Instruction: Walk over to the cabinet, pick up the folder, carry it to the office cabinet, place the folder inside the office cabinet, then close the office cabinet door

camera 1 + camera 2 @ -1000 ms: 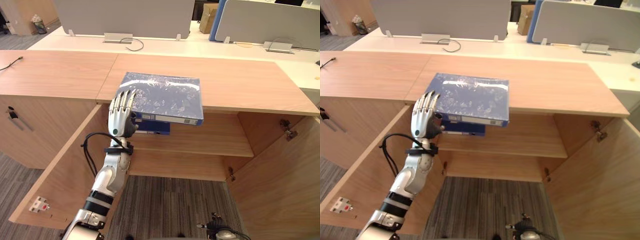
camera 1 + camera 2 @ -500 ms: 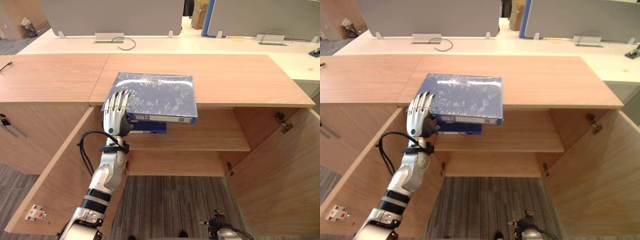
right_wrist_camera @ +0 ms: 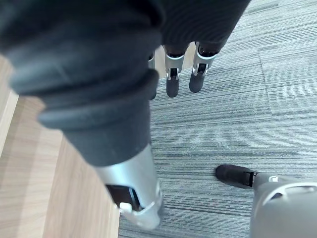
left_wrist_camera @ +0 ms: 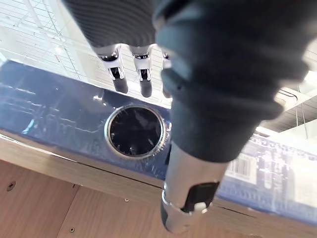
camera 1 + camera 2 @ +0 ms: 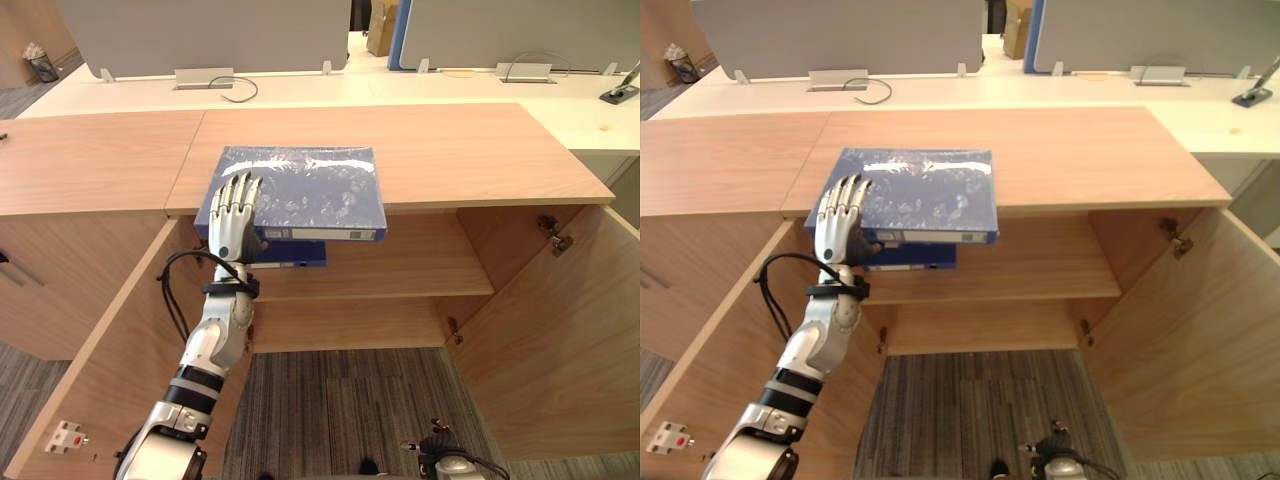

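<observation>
One blue folder overhanging the cabinet top, two open doors, left hand open at folder's front edge, right hand relaxed

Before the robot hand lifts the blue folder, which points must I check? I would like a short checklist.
1. Left robot hand at folder's front edge: fingers are straight, ok.
2. Grip closed round the folder: not ok.
3. Thumb under the folder: cannot tell.
4. Left door and right door open: ok.
5. Bare room on the shelf: ok.
6. Right robot hand free: ok.
</observation>
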Robot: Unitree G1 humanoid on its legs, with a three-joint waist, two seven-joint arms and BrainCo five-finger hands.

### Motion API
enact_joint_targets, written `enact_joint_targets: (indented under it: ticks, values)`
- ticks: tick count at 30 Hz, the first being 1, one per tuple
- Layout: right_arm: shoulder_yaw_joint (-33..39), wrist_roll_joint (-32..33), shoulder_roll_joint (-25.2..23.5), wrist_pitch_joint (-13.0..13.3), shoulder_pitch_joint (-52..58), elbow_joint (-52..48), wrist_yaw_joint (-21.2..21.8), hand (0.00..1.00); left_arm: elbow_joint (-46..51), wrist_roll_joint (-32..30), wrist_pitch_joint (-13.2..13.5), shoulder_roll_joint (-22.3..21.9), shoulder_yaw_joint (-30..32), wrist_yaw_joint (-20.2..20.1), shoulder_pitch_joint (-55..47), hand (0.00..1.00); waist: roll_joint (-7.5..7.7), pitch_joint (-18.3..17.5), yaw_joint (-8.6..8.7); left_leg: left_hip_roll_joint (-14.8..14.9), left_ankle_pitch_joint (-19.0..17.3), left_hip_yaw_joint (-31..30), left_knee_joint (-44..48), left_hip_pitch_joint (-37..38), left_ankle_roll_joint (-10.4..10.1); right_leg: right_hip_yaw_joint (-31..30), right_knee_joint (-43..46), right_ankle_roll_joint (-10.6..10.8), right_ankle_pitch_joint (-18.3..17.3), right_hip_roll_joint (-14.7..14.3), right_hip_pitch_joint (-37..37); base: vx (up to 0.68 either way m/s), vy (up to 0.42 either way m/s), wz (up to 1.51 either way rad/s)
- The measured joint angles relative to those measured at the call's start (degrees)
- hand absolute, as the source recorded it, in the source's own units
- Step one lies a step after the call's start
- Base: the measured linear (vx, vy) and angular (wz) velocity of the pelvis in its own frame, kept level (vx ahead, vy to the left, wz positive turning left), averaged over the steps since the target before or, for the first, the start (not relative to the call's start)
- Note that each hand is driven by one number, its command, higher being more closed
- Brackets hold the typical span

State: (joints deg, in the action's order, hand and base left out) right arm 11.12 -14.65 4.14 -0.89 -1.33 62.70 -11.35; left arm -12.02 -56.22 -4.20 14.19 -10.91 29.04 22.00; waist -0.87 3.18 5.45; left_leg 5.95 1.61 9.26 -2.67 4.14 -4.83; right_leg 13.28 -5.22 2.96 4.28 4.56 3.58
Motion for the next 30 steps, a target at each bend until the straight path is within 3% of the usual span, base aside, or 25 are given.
enact_joint_targets:
  ticks: [12,13,30]
  values:
    - [0.0,0.1,0.0,0.0,0.0,0.0,0.0,0.00,-4.9,0.2,-0.4,0.2,-0.2,-0.1,2.6,0.00,-0.40,0.0,0.59,-0.4,0.0,0.3,0.1,0.0,0.1,-0.3,0.0,0.3,0.2,0.4,-0.2,0.00,0.007,-0.01]
    - [0.0,0.2,0.0,0.0,0.0,0.0,0.0,0.00,-5.6,0.6,-0.4,0.2,-0.2,-0.1,2.7,1.00,-0.46,0.0,0.70,-0.5,-0.1,0.3,0.2,0.0,0.1,-0.4,0.0,0.3,0.3,0.5,-0.2,0.00,0.000,0.00]
    - [0.0,2.2,0.0,0.0,0.0,0.1,-0.1,0.00,-6.7,0.7,-0.4,0.4,-0.1,2.8,4.9,1.00,-0.60,-0.1,1.41,-0.7,-0.1,0.5,0.3,0.0,0.2,-0.8,0.0,0.4,0.6,0.7,-0.2,0.00,0.002,0.00]
